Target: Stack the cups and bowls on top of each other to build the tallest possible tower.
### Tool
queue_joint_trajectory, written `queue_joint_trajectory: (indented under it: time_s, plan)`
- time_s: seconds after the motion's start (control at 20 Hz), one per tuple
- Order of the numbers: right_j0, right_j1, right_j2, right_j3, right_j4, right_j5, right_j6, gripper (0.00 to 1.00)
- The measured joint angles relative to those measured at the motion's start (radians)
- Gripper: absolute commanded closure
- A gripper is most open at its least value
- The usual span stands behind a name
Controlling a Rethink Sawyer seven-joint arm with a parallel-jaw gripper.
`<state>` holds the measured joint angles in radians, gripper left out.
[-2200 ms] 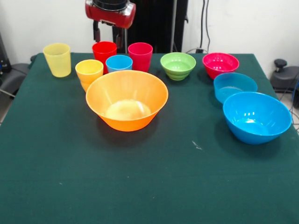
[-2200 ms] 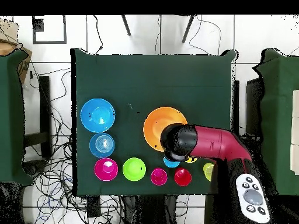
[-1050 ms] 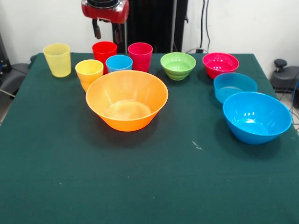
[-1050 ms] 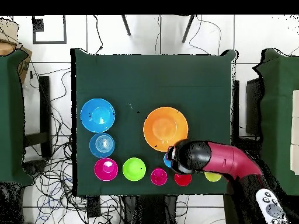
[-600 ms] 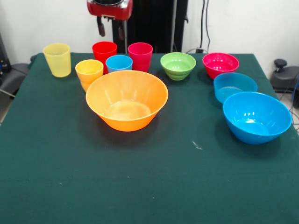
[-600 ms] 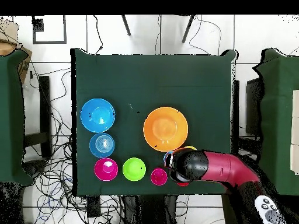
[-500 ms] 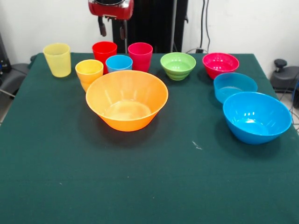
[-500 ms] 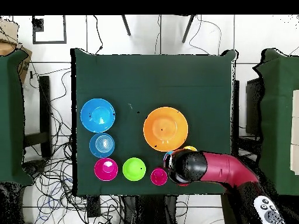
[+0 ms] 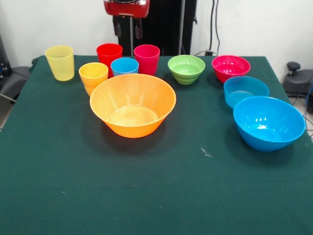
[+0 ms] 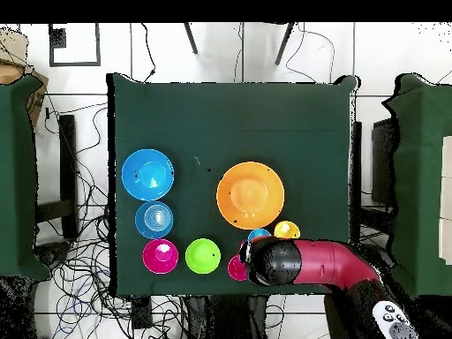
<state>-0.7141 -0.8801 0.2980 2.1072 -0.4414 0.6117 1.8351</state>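
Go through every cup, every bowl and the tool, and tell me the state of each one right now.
Yellow plastic cup: upright, empty.
Orange plastic cup: upright.
Red plastic cup: upright.
Light blue plastic cup: upright.
Pink plastic cup: upright.
Large orange plastic bowl: upright, empty.
Green, magenta and both blue bowls: upright, unstacked.
Tool: raised, holding nothing.

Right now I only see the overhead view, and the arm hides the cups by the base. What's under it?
Observer: A red cup and a yellow cup, both upright and standing apart.
Operator: Is the hand holding anything?
Observer: No. The hand is open and empty, raised above the rims of the red cup and the pink cup.
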Motion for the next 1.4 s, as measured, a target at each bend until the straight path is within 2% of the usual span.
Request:
queue_joint_trajectory:
  time_s: [0.3, 1.4]
  plan:
    - [-0.005, -0.022, 0.028, 0.045, -0.003, -0.041, 0.000, 0.00]
    - [-0.032, -0.074, 0.037, 0.168, -0.019, -0.144, 0.000, 0.00]
